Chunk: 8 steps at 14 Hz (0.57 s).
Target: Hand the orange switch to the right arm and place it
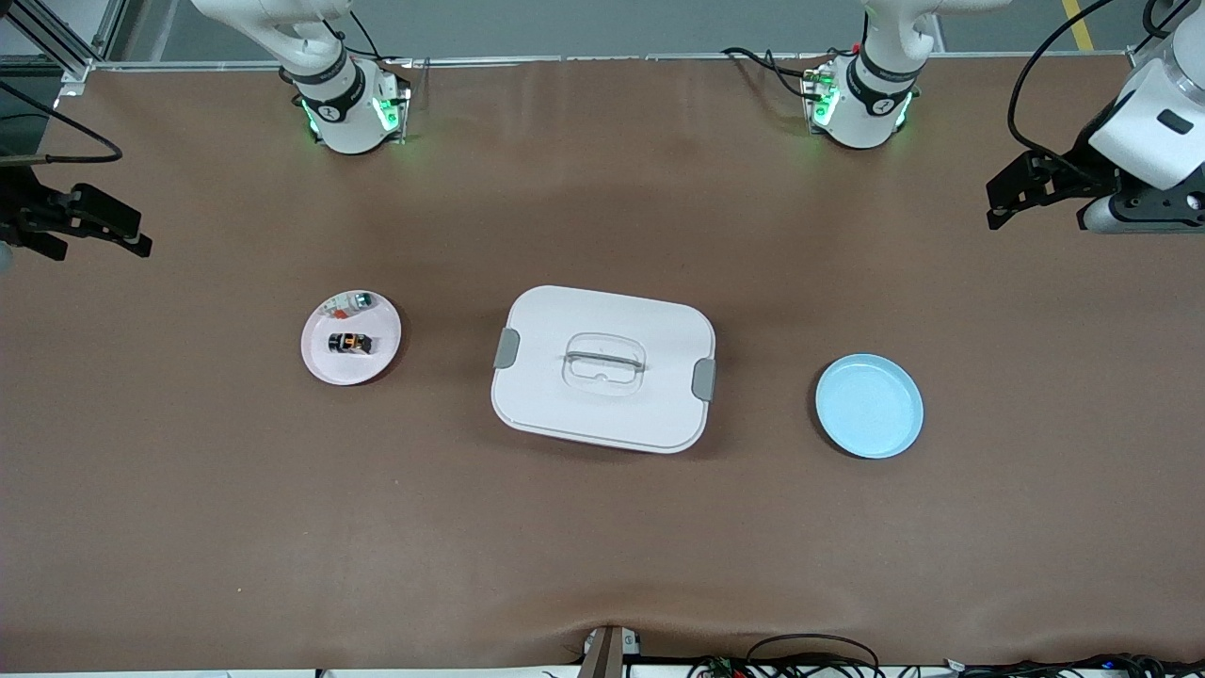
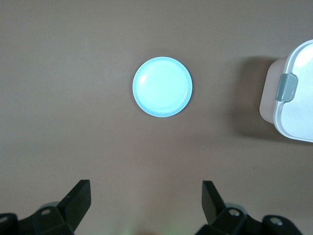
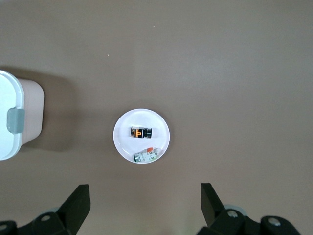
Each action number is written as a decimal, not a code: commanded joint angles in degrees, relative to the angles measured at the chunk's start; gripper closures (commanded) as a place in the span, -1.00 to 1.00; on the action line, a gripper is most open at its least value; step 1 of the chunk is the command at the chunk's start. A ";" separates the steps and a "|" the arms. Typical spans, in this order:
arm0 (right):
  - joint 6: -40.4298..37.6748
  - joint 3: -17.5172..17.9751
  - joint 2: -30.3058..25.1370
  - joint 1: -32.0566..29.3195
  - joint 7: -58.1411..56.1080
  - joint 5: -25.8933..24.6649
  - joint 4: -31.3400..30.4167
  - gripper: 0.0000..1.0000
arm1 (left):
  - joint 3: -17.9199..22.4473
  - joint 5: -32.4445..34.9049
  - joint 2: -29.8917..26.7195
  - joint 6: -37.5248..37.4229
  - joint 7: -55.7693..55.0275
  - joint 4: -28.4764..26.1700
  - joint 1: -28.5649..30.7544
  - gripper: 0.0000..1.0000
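You had no legible text, label, brand, number or sign in any of the three views. The small black boxy orange switch [image 1: 350, 343] on the round white plate [image 1: 320, 363] showed only an orange-brown pattern, with no characters you could read. The pale silvery-white small part [image 1: 357, 302] beside it showed a red-orange spot, but no lettering. The round black markings on the white arm bases [image 1: 350, 111] were too small to read.

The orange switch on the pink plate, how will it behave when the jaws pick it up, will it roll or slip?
The orange switch looks boxy and rigid, so it should not roll or flex. It is tiny beside the pink plate, so it is probably light and may skid or twist if pinched off-centre. The pale part lies close, so it could get nudged.
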 commanded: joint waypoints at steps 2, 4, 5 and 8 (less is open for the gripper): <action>-0.65 -0.49 -0.85 0.44 -1.18 0.00 -1.15 -1.00 | -0.44 -0.76 -1.86 -0.29 1.21 -1.39 -0.05 -1.00; -0.21 -0.49 -1.99 0.53 -1.18 0.00 -3.08 -1.00 | -0.53 -0.76 -1.86 -0.29 1.21 -1.31 -0.05 -1.00; 0.14 -0.49 -2.95 0.45 -1.18 0.00 -4.31 -1.00 | -0.53 -0.76 -1.86 -0.38 1.21 -1.22 -0.05 -1.00; 0.76 -0.49 -4.19 0.53 -1.18 0.00 -6.07 -1.00 | -0.53 -0.76 -1.86 -1.08 1.21 -0.78 -0.14 -1.00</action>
